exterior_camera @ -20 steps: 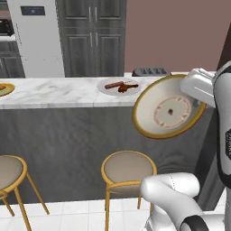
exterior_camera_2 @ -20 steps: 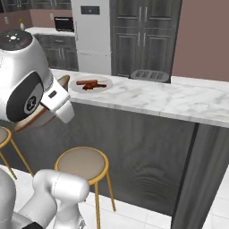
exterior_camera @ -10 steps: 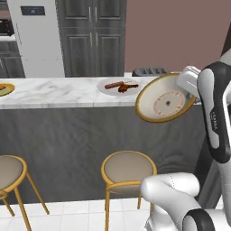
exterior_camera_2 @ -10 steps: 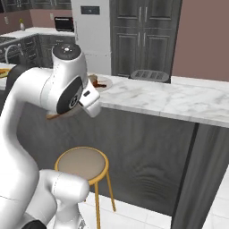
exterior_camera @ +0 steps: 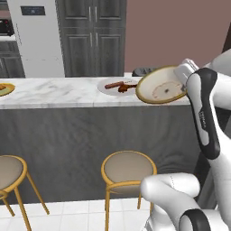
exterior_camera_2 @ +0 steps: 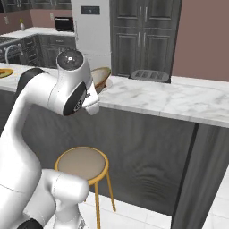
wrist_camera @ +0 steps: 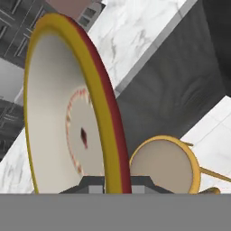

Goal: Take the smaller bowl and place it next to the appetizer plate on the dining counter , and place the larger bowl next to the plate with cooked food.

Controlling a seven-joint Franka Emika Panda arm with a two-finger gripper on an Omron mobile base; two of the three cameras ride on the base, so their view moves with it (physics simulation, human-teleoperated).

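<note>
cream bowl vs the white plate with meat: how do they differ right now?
The cream bowl is off the counter, shut in the gripper by its rim and tilted; the white plate lies flat on the marble counter. The bowl is empty, with a golden rim and a reddish ring inside; the plate is plain white and carries brown meat. The bowl looks deeper than the plate. Both are round.

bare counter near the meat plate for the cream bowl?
Free: marble of the dining counter left of the plate with cooked food, up to the appetizer plate; also the long stretch right of the larger bowl. Crowded: bowl overlaps the plate's right edge.
</note>
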